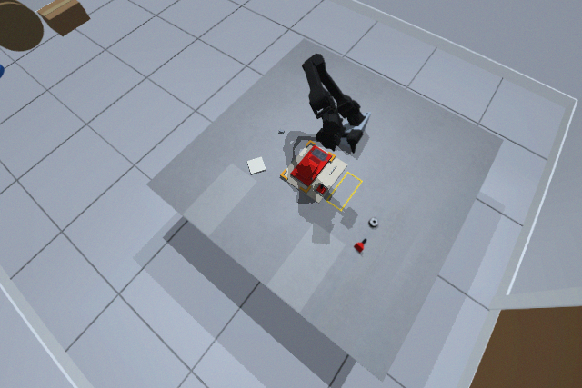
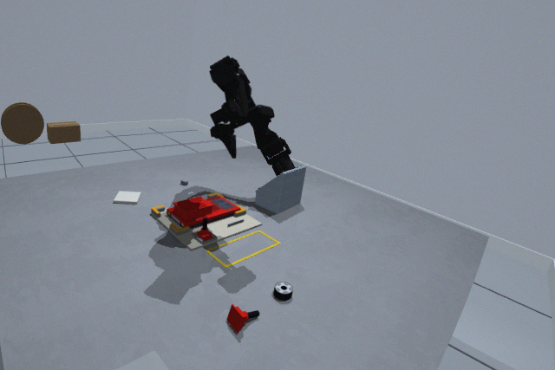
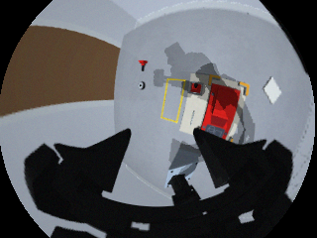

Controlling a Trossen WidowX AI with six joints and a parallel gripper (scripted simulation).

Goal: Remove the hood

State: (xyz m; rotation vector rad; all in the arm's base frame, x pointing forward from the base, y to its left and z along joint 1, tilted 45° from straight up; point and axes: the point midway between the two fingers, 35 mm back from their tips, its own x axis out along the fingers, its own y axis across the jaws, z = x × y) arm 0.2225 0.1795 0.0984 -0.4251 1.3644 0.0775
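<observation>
We find the end effector wide and holding nothing above the toy car; hood unremoved, marked area unfilled.

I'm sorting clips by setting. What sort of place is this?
Probably a bare robot test cell: a black arm on a grey table, a red toy car on its fixture board beside a yellow marked area, and a tiled floor around it.
</observation>
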